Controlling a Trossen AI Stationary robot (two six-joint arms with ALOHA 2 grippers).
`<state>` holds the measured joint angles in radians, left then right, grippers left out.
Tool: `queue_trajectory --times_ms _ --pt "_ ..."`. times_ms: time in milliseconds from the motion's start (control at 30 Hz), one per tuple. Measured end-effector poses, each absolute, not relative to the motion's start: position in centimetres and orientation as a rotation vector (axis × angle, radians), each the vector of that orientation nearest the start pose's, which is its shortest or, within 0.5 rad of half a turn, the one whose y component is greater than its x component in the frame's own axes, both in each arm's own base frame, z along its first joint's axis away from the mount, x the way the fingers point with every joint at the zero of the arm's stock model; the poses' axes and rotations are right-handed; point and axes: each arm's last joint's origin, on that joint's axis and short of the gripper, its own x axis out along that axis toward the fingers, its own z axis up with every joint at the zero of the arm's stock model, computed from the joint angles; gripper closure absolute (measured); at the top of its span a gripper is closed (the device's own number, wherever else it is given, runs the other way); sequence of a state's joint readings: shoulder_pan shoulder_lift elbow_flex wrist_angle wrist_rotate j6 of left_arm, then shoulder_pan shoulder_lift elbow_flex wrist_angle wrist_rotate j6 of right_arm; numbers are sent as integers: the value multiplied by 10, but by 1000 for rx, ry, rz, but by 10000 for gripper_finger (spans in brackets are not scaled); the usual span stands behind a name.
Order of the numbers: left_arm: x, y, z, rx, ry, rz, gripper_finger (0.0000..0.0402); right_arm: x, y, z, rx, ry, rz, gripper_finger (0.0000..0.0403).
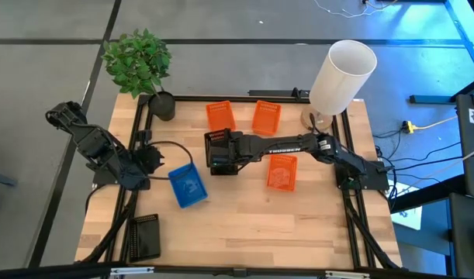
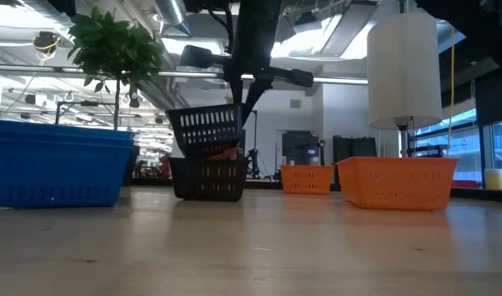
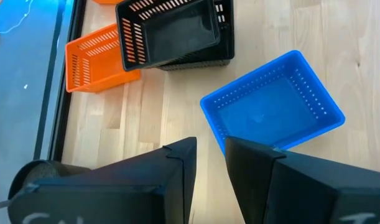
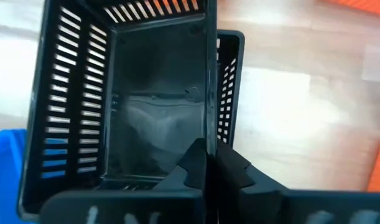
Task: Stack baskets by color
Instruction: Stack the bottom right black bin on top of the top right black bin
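Note:
My right gripper [image 4: 209,152] is shut on a black basket [image 4: 134,106], tilted just above a second black basket [image 2: 208,179] at the table's middle. A third black basket [image 1: 143,236] lies near the front left corner. The blue basket [image 1: 188,186] rests on its bottom left of centre, just beyond my left gripper [image 3: 208,168], which hovers open at the left edge with nothing between its fingers. Two orange baskets [image 1: 220,115] [image 1: 266,116] stand at the back, and a third orange basket [image 1: 281,171] to the right of centre. My right gripper pinches the upper black basket's wall [image 4: 209,93] on the side toward the table's right edge, one finger inside the basket and one outside. The fingers come steeply from above. The basket hangs tilted over the lower black basket; whether they touch I cannot tell.
A black plant pot [image 1: 163,105] with a green plant stands at the back left corner. A white lamp [image 1: 341,74] stands at the back right corner. Bare wood lies along the near edge between the blue basket and the front.

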<state>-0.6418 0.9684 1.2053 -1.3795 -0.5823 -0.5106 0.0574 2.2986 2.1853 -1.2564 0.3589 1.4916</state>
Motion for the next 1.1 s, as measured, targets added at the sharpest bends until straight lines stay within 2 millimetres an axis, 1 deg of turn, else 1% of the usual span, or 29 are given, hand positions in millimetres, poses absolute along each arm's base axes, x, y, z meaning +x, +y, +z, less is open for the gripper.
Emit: queue_trajectory --times_ms 100,167,267,433,567,733,1100 --pt "116 -67 353 180 902 183 325 465 18 239 994 891 -1124 394" --pt "116 -67 353 180 901 183 325 466 19 239 1016 870 -1131 394" --pt "116 -67 353 179 901 183 325 465 25 239 996 836 -1148 398" --pt "116 -67 353 179 901 183 325 465 30 239 1006 853 -1136 398" --pt "116 -67 353 178 901 184 325 464 35 240 983 802 -1163 399" --pt "116 -67 353 173 900 186 325 462 42 239 987 833 -1151 399" --pt "116 -67 353 174 899 188 325 456 54 239 958 797 -1213 399"
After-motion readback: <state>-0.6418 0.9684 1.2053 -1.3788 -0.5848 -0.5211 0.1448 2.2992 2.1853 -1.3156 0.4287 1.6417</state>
